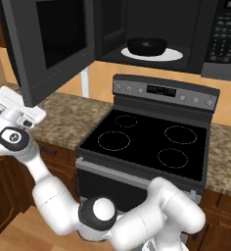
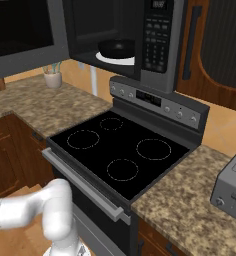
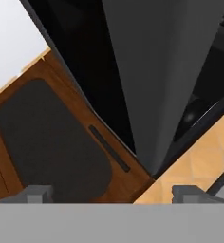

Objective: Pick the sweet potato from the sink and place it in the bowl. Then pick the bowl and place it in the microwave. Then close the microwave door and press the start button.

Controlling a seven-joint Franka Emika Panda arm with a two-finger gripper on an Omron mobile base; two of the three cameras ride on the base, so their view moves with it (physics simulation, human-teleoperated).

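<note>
left base view puts the gripper (image 1: 12, 105) just below the lower free edge of the microwave door (image 1: 49, 44), on its outer side. the door stands swung out to the left, its wide face reaching away from the microwave (image 1: 161, 34) toward the camera, long axis level. hand view looks up along that door edge (image 3: 147, 95) between 2 fingertips (image 3: 35, 193) set wide apart, the jaws holding nothing. the bowl (image 1: 147, 46) already sits on the turntable plate (image 1: 173, 55) inside. closing likely means pushing the panel rightward toward the cavity.
</note>
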